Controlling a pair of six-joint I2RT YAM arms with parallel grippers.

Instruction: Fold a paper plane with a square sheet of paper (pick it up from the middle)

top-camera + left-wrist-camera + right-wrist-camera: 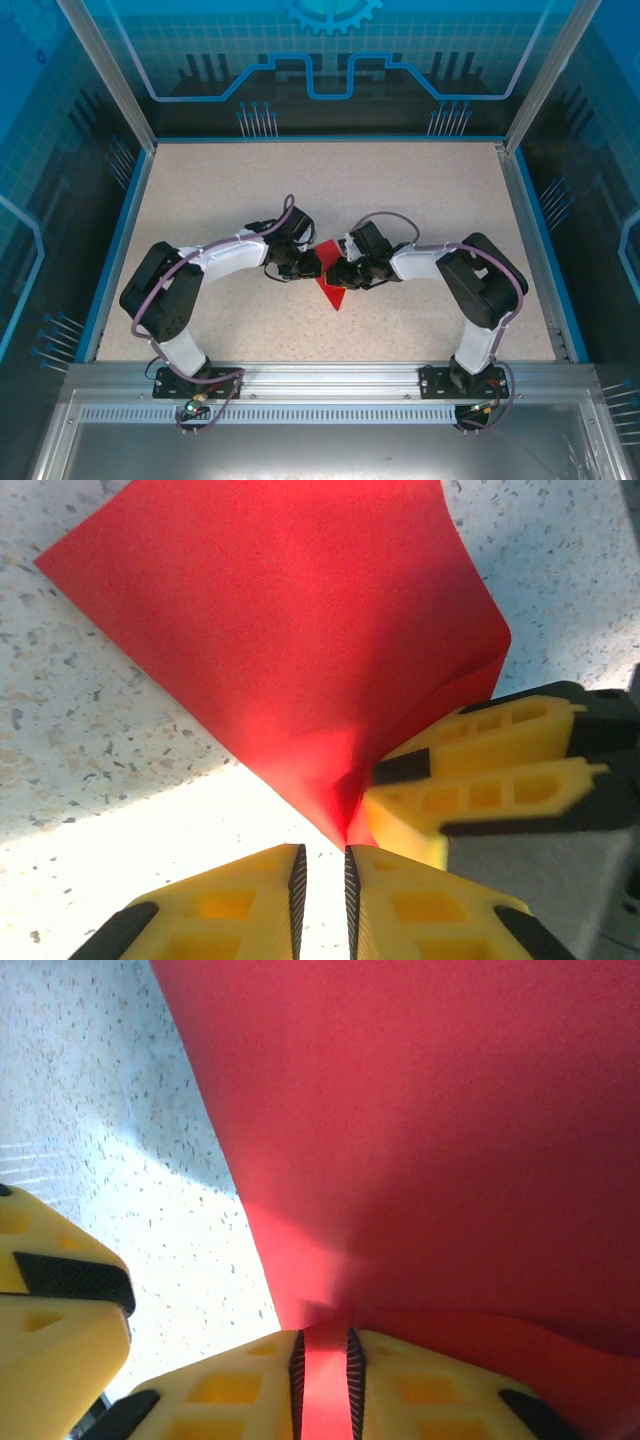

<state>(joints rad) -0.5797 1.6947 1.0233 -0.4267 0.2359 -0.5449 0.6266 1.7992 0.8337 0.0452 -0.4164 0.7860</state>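
Right wrist view: the right gripper (325, 1345) sat at bottom centre, its two yellow fingers w/ black pads closing on a strip of the square sheet of paper (450, 1140). Red ran down btwn the pads and filled the upper right of frame. A yellow finger of the other arm sat at the lower left edge, just beside the sheet.

Left wrist view: the left gripper (325, 858) was at bottom centre, fingers close together w/ a slim bright gap btwn the pads. The sheet's lowest corner pointed into the mouth of that gap, at or against the pad on the frame's right. I couldn't tell whether it was pinched. The right gripper's fingers (480, 780) lay at the right of frame, closing on the sheet's edge just above that corner, where the paper buckled.

Top view: both arms bent inward from the bottom corners and met mid-frame over the speckled table (420, 190). The sheet showed as a small red pointed shape btwn and just below the two grippers, tip toward the bottom of frame.

Prob. the grips sat this near one corner so one could anchor the paper while the other worked a fold. The sheet looked creased to a point but not yet a narrow dart, so approx. mid-task.
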